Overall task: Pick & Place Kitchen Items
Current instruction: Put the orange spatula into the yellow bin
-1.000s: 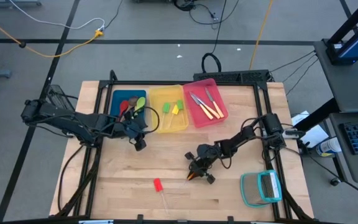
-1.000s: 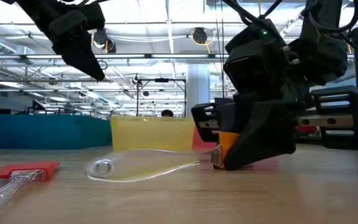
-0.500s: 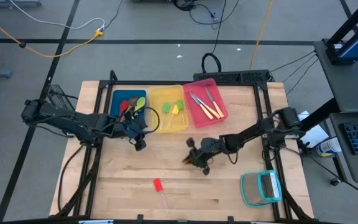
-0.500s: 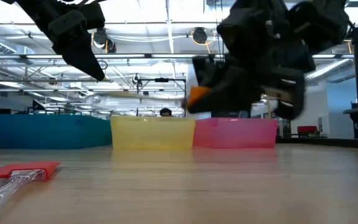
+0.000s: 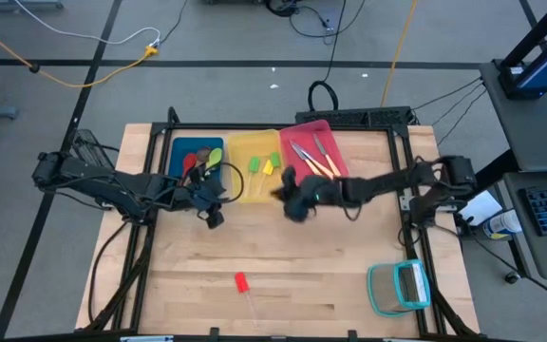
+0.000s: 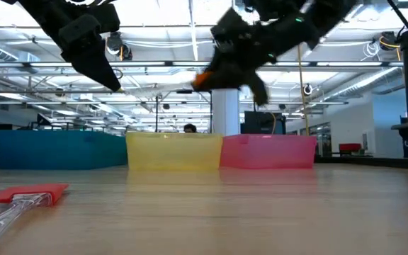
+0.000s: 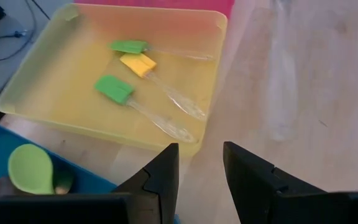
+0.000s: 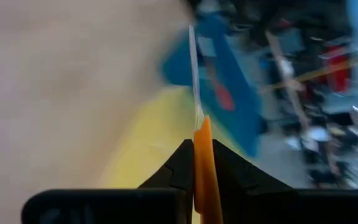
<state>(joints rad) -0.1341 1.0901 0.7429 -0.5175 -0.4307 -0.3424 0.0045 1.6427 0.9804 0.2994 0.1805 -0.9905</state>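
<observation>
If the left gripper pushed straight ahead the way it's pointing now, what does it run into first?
Probably the yellow bin. The left gripper, fingers apart and empty, points at its near corner, where three clear-handled sticks lie inside. It hovers above the table, so it might clear the rim and meet the sticks instead; depth is unclear.

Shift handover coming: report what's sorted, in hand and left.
Sorted: spoons in the blue bin, three spatulas in the yellow bin, knives in the pink bin. In hand: the right gripper carries an orange-headed spatula near the bins. Left: the red spatula. The left gripper waits.
</observation>
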